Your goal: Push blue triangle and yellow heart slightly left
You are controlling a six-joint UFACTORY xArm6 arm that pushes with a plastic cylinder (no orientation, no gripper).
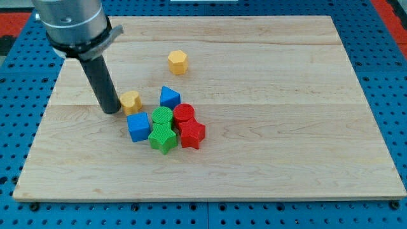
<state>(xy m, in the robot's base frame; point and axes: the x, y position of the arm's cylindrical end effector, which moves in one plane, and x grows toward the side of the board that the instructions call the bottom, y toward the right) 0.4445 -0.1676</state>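
The blue triangle (169, 97) lies near the board's middle, at the top of a cluster of blocks. The yellow heart (131, 102) lies just to its left, with a small gap between them. My tip (111, 111) rests on the board right beside the yellow heart's left side, touching it or nearly so. The dark rod rises from there toward the view's top left.
A yellow hexagon (178, 62) sits alone toward the view's top. Below the triangle are a green round block (163, 117), a red round block (184, 114), a blue cube (138, 126), a green star (163, 137) and a red star (192, 133). The wooden board (305, 127) lies on blue pegboard.
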